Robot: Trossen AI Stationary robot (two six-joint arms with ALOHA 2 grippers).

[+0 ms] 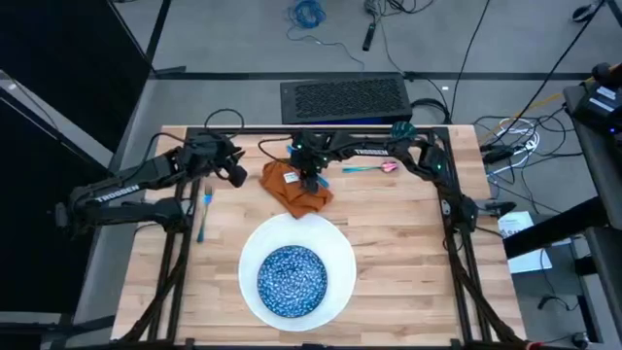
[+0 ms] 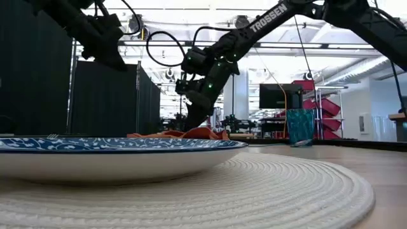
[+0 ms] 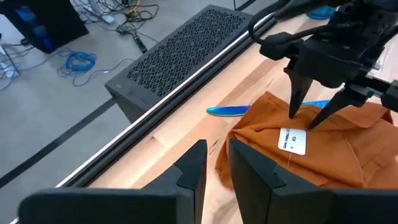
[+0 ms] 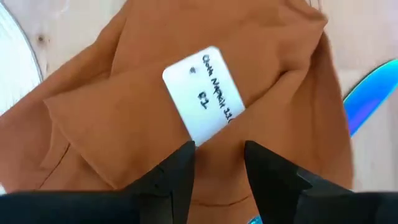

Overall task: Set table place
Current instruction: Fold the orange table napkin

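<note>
The right wrist view shows the white tag [image 4: 203, 94] on the orange napkin [image 4: 124, 112], reading "Cloth Napkin". On the desk [image 1: 389, 243], right gripper [image 1: 311, 182] narrowly open above it; left gripper [image 1: 236, 172] narrowly open, empty.

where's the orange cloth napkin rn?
In the high view, the orange cloth napkin lies crumpled behind the large white round placemat, directly under the open right gripper.

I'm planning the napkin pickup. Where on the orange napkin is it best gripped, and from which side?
Likely from straight above, pinching a raised fold near the white tag: the orange napkin lies crumpled, its ridges standing proud. The right hand hovers there, open.
</note>
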